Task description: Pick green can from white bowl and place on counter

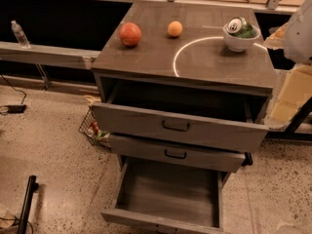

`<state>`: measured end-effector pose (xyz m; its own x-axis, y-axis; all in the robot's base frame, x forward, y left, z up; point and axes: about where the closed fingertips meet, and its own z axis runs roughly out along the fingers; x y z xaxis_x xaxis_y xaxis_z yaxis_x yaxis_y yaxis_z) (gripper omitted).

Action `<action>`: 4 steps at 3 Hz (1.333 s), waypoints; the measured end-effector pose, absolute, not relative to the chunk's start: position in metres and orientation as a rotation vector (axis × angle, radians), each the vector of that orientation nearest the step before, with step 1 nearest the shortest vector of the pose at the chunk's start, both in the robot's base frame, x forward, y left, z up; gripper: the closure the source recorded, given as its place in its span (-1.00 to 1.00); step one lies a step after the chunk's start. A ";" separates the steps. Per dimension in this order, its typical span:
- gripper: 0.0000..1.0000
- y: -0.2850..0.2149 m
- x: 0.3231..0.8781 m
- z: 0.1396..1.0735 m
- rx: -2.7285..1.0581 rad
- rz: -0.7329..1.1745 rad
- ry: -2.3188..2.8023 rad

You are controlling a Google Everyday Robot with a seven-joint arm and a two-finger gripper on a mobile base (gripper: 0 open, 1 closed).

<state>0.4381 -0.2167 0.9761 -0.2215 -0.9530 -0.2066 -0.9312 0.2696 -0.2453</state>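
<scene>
The green can lies tilted in the white bowl at the upper right of the frame, with one silver end facing up and to the left. The bowl stands on the dark surface, right on the thin white curved line. The gripper is, as far as I can judge, the pale shape at the right edge of the frame, beside the bowl and apart from it. I cannot tell whether it is spread or closed.

I expect the can to be light, thin-walled and slick, so it should dent under a hard squeeze and roll if set down on its side. I would take it across the middle of its body, on the part standing above the rim, with moderate pressure. The glossy bowl looks light enough to slide or tip if I drag the can against its wall. There is bare surface to the bowl's left, short of the orange fruit.
</scene>
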 end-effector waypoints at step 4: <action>-1.00 -0.297 0.485 0.954 -1.030 -0.047 2.203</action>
